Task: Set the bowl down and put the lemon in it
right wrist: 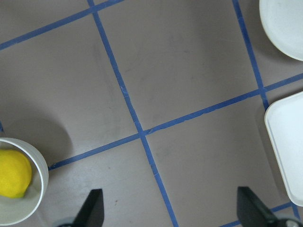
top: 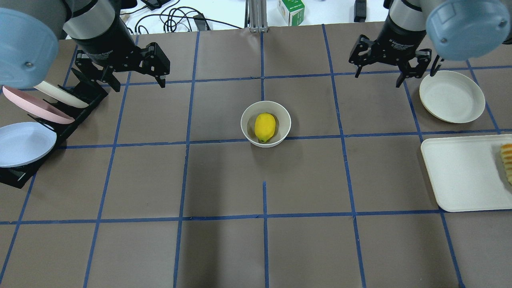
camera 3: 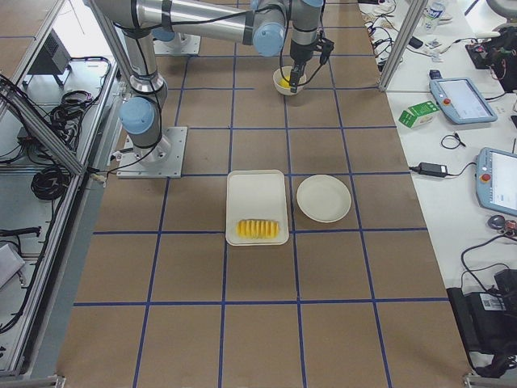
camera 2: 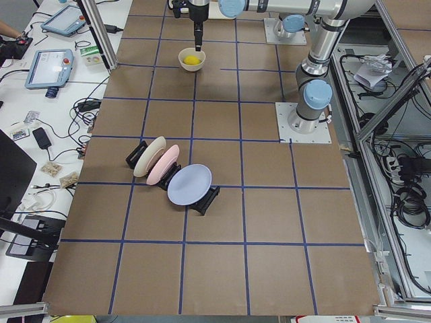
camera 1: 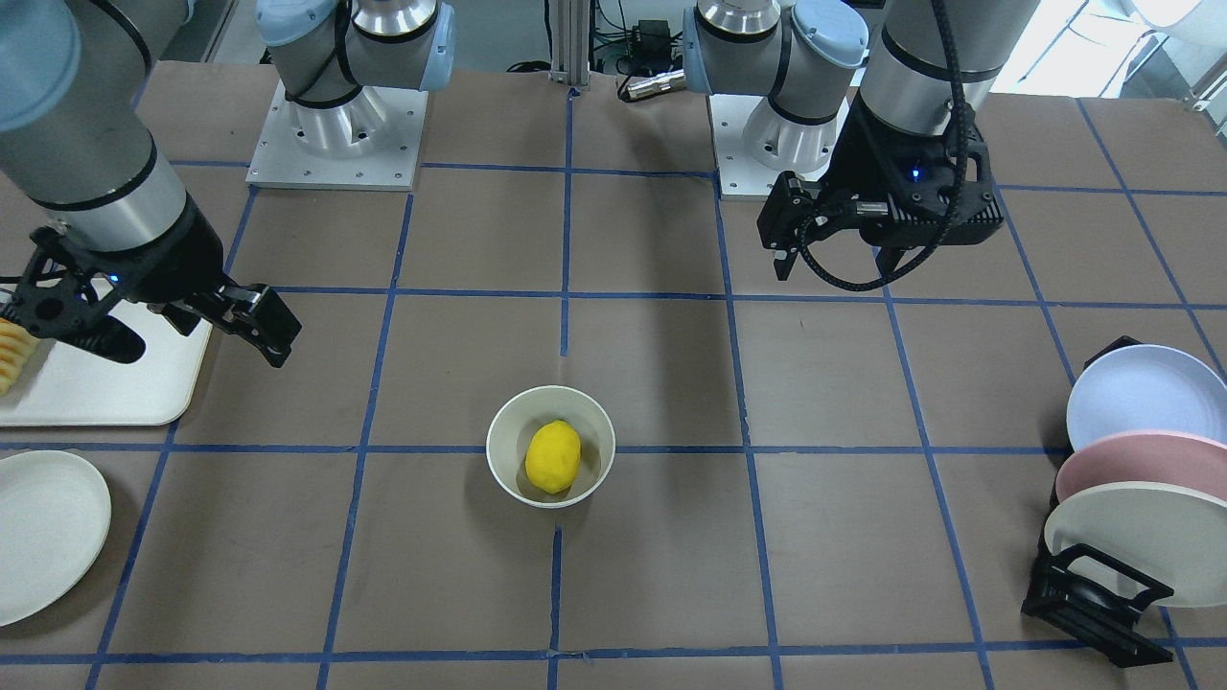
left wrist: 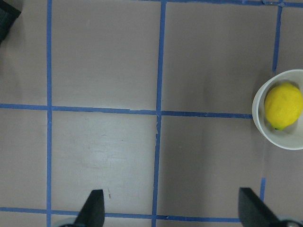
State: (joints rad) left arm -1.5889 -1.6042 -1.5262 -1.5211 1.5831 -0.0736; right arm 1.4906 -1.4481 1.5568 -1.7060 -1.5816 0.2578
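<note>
Bowl: the bowl (top: 247, 125) stands upright near the middle of the desk (top: 264, 240), straddling a blue tape line.
Lemon: the lemon (top: 265, 127) lies inside the bowl, below the rim. You may judge both parts of the task done.
Left hand: the left hand (left wrist: 173, 213) is wide open and empty. It hangs above bare desk near the plate rack (top: 28, 116), well apart from the bowl.
Right hand: the right hand (right wrist: 173, 213) is likewise spread open and holds nothing. It sits near the flat plate (top: 452, 96) and the tray (top: 460, 172).
Risk, bowl: if you send either arm back across the middle at low height, a finger could catch the rim and tip or slide the bowl.
Risk, lemon: a tipped bowl would let the smooth lemon roll out onto the desk, undoing the result.
Risk, surroundings: a careless retreat on the left could clip the racked plates.
Overhead and front views: these show you clear desk between each hand and the bowl.
Side views: here the far arm overlaps the bowl, so a hand seems to sit right over it. The bowl is small in these views, and the true gap probably cannot be read from them.
Wrist views: these show you the fingertips spread with nothing between them, and the bowl at the edge of each picture.
</note>
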